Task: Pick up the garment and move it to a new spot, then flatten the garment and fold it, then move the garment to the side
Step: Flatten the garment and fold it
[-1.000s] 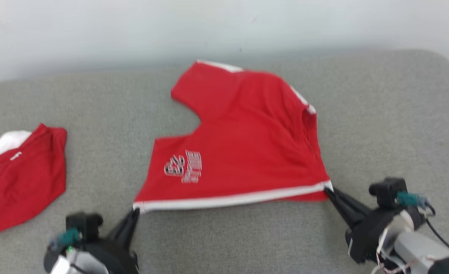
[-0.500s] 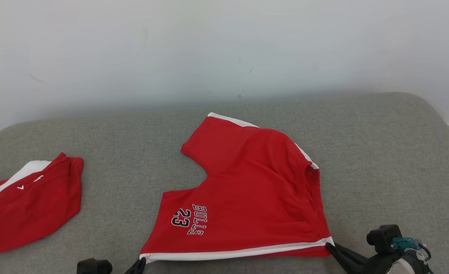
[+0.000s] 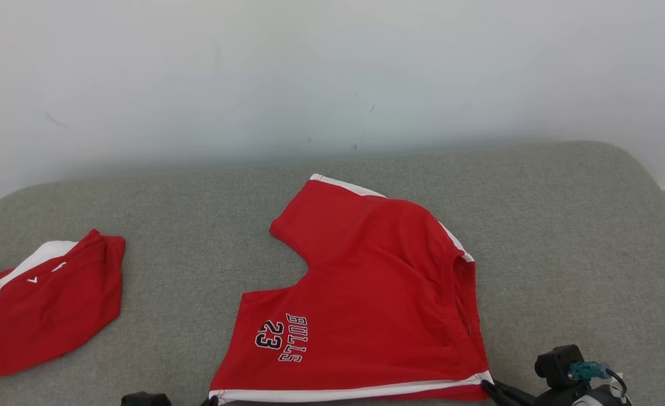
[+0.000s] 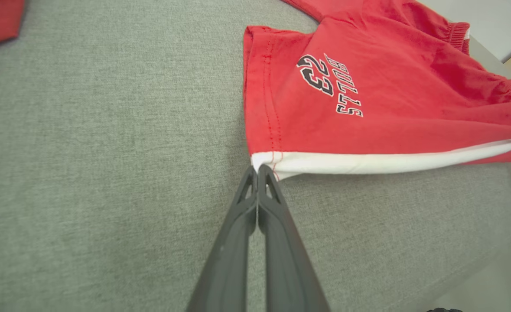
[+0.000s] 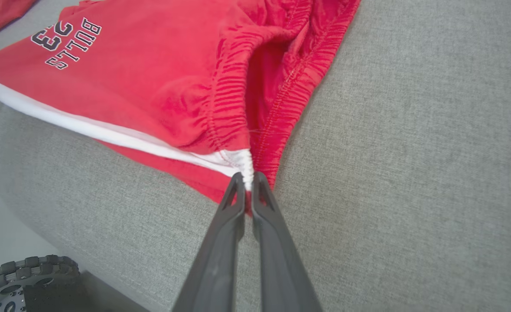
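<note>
The red cotton shorts [image 3: 366, 293], with a white side stripe [image 4: 389, 162] and a black "BULLS 23" print [image 3: 281, 337], lie spread on the grey fabric-covered bench [image 3: 563, 237]. In the head view they run from the centre down to 6 o'clock, with one leg reaching toward 12 o'clock. The stripe runs along the edge nearest the robot.

The left pincer [image 4: 257, 171] has its fingers pressed together on the hem corner at the stripe's end, at the shorts' 7 o'clock corner in the head view. The right pincer [image 5: 246, 178] is clamped on the gathered waistband [image 5: 229, 95] where the stripe meets it, at the 5 o'clock corner.

A second red and white garment [image 3: 44, 316] lies crumpled at 8 o'clock, well apart from the shorts. A pale wall [image 3: 332, 73] stands behind the bench.
</note>
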Tool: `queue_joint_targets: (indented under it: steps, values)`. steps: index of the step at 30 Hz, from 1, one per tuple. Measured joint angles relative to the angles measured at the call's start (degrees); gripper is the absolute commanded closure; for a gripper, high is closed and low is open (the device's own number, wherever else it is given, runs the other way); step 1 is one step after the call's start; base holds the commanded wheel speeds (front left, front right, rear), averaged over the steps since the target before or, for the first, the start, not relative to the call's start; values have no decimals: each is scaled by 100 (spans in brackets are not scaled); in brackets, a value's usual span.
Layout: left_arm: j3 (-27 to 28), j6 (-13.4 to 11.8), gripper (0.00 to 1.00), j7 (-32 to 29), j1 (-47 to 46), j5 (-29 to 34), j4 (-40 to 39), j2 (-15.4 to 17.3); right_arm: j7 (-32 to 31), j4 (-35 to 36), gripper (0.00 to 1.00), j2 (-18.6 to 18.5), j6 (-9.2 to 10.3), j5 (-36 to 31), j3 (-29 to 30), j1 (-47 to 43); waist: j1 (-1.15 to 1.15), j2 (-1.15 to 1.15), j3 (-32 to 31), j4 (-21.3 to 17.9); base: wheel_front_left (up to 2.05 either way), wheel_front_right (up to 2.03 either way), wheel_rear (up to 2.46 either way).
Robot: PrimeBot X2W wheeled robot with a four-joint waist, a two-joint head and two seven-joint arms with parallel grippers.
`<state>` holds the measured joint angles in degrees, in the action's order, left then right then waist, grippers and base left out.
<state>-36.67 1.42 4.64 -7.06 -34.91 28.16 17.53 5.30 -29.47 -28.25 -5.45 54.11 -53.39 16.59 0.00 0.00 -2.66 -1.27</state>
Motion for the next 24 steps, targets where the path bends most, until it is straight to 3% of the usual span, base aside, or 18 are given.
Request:
queue_joint_targets:
  steps: [7,13,18,22,24]
  values:
    - [80,-92,100,-7,56,-153,-101,-52,-90,53,100,26,99,75,12,14,0,0,1,-7,0,0,0]
    - [264,-402,100,25,-237,-171,-198,-148,-352,170,100,138,294,83,129,429,1,0,97,-44,0,0,0]
    - [213,-381,100,-119,-510,-132,-241,-155,-769,154,100,152,343,114,92,697,1,0,219,-52,0,0,0]
    - [-38,70,100,-656,-1048,-104,-294,-47,-1517,71,100,174,312,220,23,1329,1,0,392,-67,0,0,0]
    - [-200,642,100,-1216,-1416,-332,-298,2,-2049,-27,100,230,267,397,12,1727,1,0,512,-80,0,0,0]
